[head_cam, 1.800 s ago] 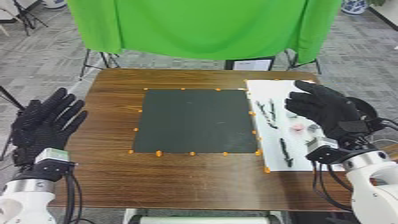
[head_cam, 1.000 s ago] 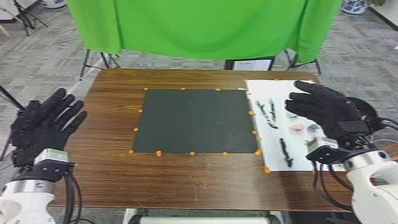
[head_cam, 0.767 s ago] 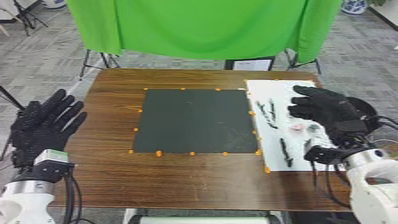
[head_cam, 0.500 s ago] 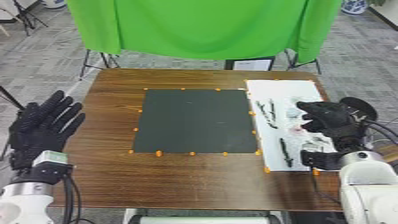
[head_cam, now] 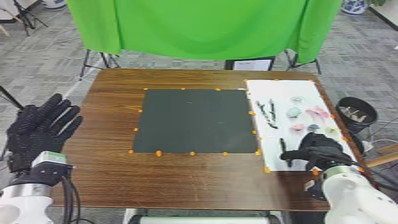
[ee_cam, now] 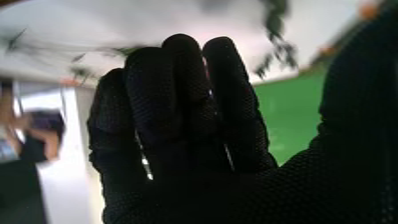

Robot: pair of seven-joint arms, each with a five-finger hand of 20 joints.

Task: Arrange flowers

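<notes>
Right of the table (head_cam: 178, 186) | black bin (head_cam: 357, 102) | pale pieces (head_cam: 354, 116) inside

table (head_cam: 204, 187): grained wood, faint sheen | square mat (head_cam: 195, 120): smooth, matt | white sheet (head_cam: 280, 87): smooth, paper-like | drape (head_cam: 204, 25): matt, folded cloth | left hand (head_cam: 37, 132): matt fabric | right hand (head_cam: 322, 148): rough-woven fabric | left wrist ring (head_cam: 31, 189): shiny metal | right arm (head_cam: 348, 197): smooth, plastic-looking

Brown wooden table (head_cam: 195, 185), dark square mat (head_cam: 195, 120) lying flat toward the far edge, long white sheet (head_cam: 275, 90) just beside it along the right edge, small orange markers (head_cam: 159, 153) dotted around the borders of both, wood grain running between the left and right edges
</notes>
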